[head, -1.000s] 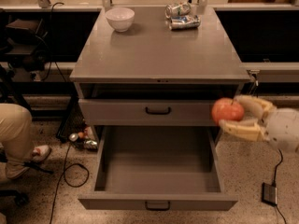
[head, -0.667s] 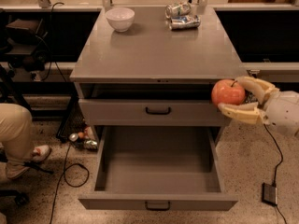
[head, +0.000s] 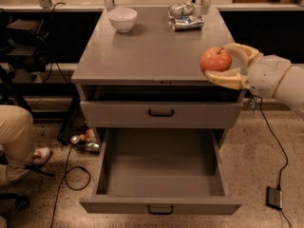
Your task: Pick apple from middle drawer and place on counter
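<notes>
Two tan fingers (head: 232,80) of the end effector (head: 217,61) are closed around the apple (head: 214,60), which is gripped from the right. Just below the end effector, the right front corner of the desk (head: 152,51) is seen. Further down and left, the middle drawer (head: 161,167) is pulled open. A white bowl (head: 122,19) and crushed cans (head: 185,17) are set well beyond, at the desk's far edge.
</notes>
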Robot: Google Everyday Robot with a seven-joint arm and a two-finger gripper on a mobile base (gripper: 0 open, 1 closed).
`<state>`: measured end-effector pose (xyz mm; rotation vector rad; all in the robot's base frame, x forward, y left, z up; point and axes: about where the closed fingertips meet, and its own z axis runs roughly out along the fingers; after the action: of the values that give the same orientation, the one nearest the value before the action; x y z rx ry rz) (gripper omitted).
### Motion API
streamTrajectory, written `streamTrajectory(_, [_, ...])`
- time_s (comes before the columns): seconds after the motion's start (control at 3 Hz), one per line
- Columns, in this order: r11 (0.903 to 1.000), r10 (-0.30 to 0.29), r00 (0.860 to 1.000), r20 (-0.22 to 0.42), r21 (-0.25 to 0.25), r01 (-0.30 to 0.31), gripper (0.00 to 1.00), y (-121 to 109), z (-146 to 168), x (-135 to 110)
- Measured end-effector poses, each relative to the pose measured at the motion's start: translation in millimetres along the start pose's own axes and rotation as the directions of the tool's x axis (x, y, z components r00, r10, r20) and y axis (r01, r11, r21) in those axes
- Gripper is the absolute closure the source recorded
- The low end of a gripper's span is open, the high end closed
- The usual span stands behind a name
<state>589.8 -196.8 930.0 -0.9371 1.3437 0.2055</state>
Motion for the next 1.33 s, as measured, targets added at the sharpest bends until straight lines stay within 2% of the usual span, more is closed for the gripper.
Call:
streamTrajectory(0.33, [0.9999, 0.01, 1.0, -0.002, -0.01, -0.01, 1.0, -13, 39, 2])
streamTrajectory(0.67, [0.9991, 0.034, 0.999, -0.034, -0.024, -0.034, 1.0, -21, 93, 19])
streamTrajectory(1.33, [0.9979, 0.057, 0.996, -0.075, -0.026, -0.059, 1.0, -17, 148, 46])
